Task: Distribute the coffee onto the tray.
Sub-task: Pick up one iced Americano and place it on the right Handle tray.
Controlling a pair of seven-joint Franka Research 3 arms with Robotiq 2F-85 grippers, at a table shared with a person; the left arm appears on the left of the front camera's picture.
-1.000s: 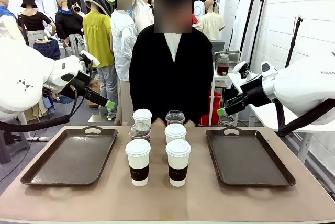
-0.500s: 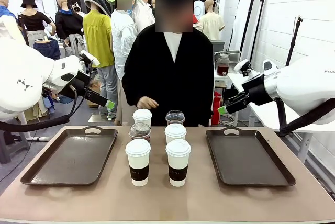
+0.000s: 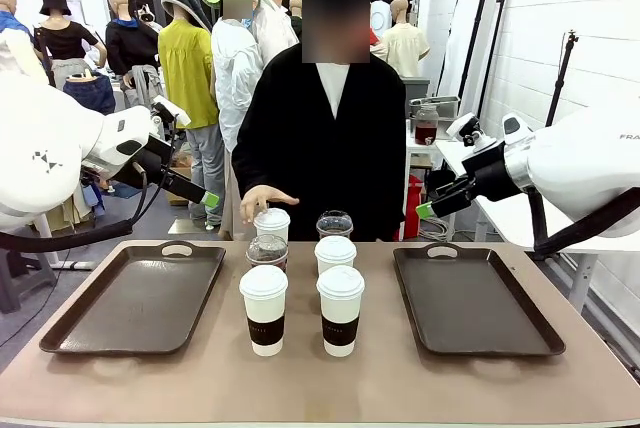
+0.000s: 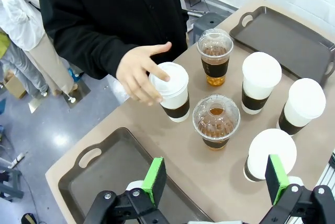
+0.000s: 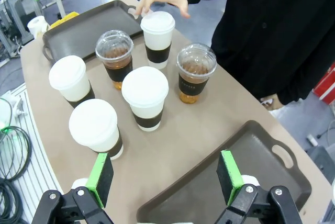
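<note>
Now | white paper cups (image 3: 264,310), brown sleeves (image 3: 265,331) | clear domed cups (image 3: 335,224) | rectangular trays (image 3: 470,343)

In the front view the clear dome-lidded plastic cup of brown drink (image 3: 267,247) is half hidden behind the near white lidded paper cup with dark brown sleeve (image 3: 264,310), whose sleeve print is too small to read; in the right wrist view the dark brown rectangular tray (image 5: 261,161) is cut off at the bottom edge.

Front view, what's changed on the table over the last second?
The person's hand came into view and reached down to the back-left white paper cup, now just over its lid. The right gripper barely moved. The other five cups, the left tray, the right tray and the left gripper stayed put; both pairs of jaws stayed open.
</note>
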